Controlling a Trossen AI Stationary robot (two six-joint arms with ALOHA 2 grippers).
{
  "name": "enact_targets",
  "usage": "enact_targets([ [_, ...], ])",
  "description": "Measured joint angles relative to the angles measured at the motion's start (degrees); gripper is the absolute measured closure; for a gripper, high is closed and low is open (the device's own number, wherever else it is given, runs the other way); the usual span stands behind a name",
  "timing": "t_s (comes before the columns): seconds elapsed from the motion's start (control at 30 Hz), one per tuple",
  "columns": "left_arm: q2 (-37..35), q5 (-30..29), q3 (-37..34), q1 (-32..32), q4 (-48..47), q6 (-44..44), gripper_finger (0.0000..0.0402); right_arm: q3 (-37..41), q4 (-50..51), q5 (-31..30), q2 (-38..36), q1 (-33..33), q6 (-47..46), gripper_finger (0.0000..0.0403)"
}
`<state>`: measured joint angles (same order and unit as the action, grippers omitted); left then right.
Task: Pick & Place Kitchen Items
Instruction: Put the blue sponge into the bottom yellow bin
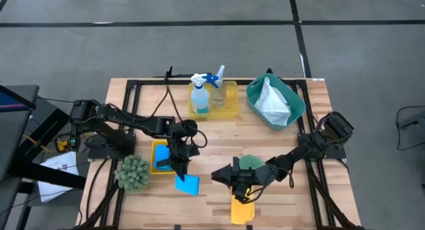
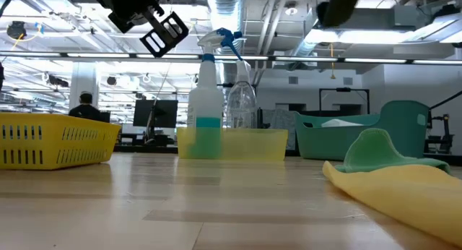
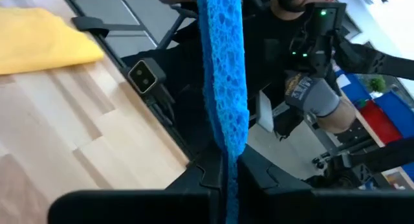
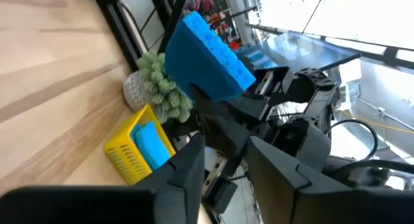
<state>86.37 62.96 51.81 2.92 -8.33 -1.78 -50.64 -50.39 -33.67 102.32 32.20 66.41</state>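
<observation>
**Passing the held sponge to the right gripper**

The left gripper (image 1: 182,171) is pinching a blue sponge (image 1: 188,184) by its near edge, so the sponge sticks out free above the table (image 1: 212,133) near the front edge, just beside the small yellow tray (image 1: 155,150). A second sponge (image 4: 151,145) already lies in that tray. The potted plant (image 1: 133,173) sits at the tray's outer side, toward the front left corner.

Judged procedure for the step in hand:

1. Line the sponge up with the right gripper before passing it. It is held out nearly level, so its free edge can go between the right fingers.
2. Close the right fingers on the free edge, then part the left fingers. Parting them too early may let the soft sponge fall.
3. Keep the arm off the potted plant and off the tray rim.

The right gripper (image 1: 242,190) hangs near the front edge, touching or just over the yellow cloth (image 1: 242,211) and beside the green cloth (image 1: 250,163); its fingers are slightly parted. Bring it to the sponge's free edge first.

The spray bottle (image 1: 199,95) and clear bottle (image 1: 218,92) stand in the large tray (image 1: 232,105) at the rear edge; a white cloth (image 1: 272,101) lies in the teal bin (image 1: 295,105) toward the rear right corner.

Markings: no legible brand, label or writing on any item.
</observation>
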Motion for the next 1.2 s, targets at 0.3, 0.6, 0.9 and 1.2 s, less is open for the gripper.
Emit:
enact_targets([
  [0.3, 0.0, 0.7, 0.0, 0.0, 3.9, -3.5, 0.0396, -2.7, 2.6, 5.9, 0.0, -2.4, 0.8, 0.0222],
  [0.6, 0.0, 0.9, 0.0, 0.0, 4.8, -6.0, 0.0396, -3.8, 2.9, 11.8, 0.0, -4.8, 9.2, 0.0216],
  [0.9, 0.0, 0.9, 0.0, 0.0, 5.0, -8.5, 0.0396, -8.0, 7.3, 15.2, 0.0, -6.5, 16.7, 0.0227],
  [1.2, 0.0, 1.5, 0.0, -0.2, 5.8, -10.7, 0.0396, -12.3, 19.0, 16.9, 0.2, -6.5, 18.3, 0.0232],
])
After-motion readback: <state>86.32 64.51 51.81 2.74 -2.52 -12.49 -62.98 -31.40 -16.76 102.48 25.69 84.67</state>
